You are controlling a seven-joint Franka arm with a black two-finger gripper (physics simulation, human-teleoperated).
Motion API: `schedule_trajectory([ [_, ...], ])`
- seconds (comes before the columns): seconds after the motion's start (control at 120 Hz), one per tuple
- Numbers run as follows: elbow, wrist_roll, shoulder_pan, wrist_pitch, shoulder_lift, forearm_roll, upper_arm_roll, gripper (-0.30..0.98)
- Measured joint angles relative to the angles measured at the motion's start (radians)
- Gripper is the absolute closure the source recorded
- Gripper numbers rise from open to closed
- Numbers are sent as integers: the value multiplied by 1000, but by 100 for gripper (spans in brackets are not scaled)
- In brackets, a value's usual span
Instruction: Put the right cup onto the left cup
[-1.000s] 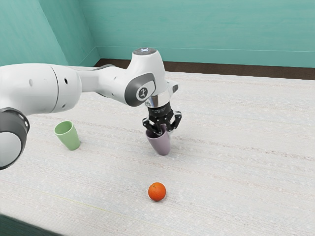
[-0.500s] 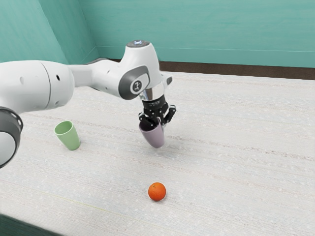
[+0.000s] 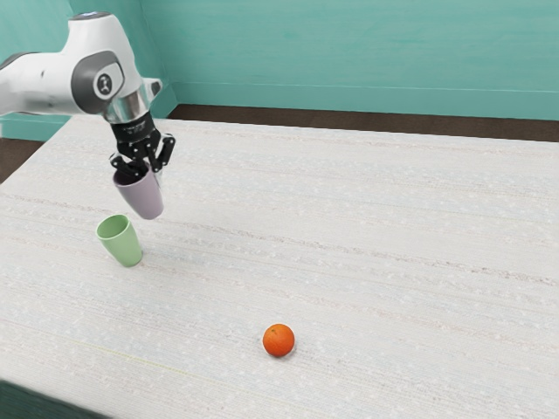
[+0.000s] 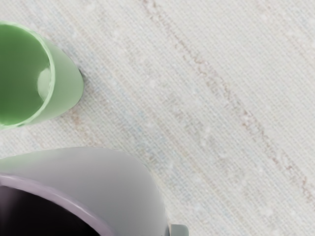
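Looks mid-carry: the gripper (image 3: 145,169) has the mauve cup (image 3: 144,197) pinched aloft, and must shift toward the exterior view's seven o'clock, above the green cup (image 3: 124,245).

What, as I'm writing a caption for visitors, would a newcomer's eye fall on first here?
Probably the vivid orange, alone toward the exterior view's lower middle. Next comes the mauve cup, held tilted in the air by the black gripper at upper left, with the green cup on the table just below it in that view.
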Motion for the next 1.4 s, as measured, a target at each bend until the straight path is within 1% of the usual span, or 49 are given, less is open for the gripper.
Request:
schedule_trajectory([
  [0.167,-3,14,123,-27,0,1,0,78],
  [0.275,-3,22,160,-28,8,2,0,78],
  [0.35,-5,26,153,-28,11,2,0,78],
  [0.558,-23,35,84,-9,23,0,2,78],
  [0.833,-25,45,155,7,26,0,8,78],
  [1.108,-35,51,132,12,29,-1,26,78],
  [1.4,-40,55,159,14,31,-1,35,78],
])
